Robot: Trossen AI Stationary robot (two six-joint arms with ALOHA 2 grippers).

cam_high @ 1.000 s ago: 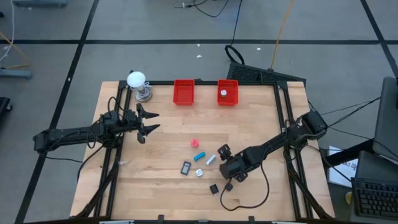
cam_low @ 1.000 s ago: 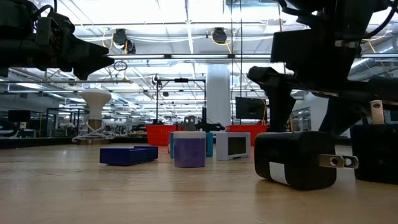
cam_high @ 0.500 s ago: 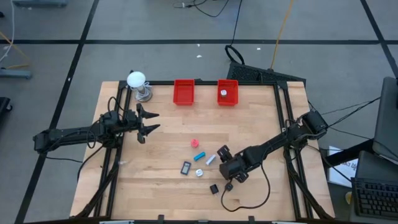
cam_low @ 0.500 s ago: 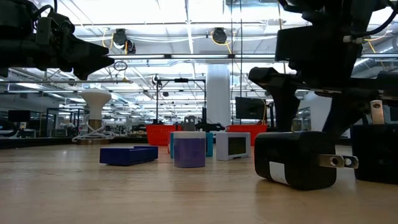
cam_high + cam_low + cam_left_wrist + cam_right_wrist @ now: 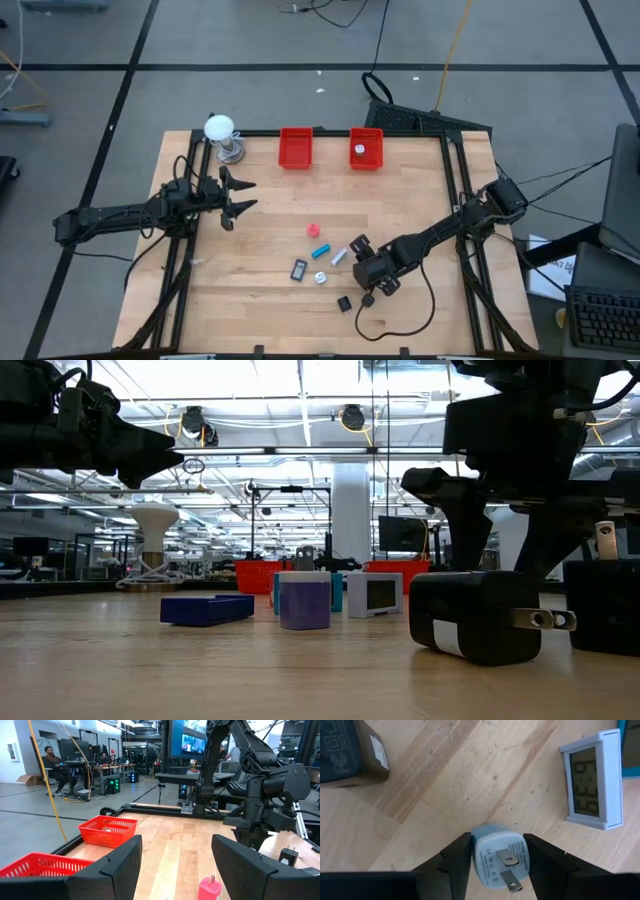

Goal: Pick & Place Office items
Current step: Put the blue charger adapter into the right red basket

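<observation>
A small pale blue plug adapter with two metal prongs (image 5: 497, 856) lies on the wooden worktop (image 5: 400, 200) between the two dark fingers of the right gripper (image 5: 496, 857), which press against its sides, grasping it. Just beside it lie a white-framed digital display (image 5: 592, 782) and a black cube charger (image 5: 347, 750). The left gripper (image 5: 240, 196) hovers released near the worktop's left edge, well apart from the red mesh bins (image 5: 296, 147).
</observation>
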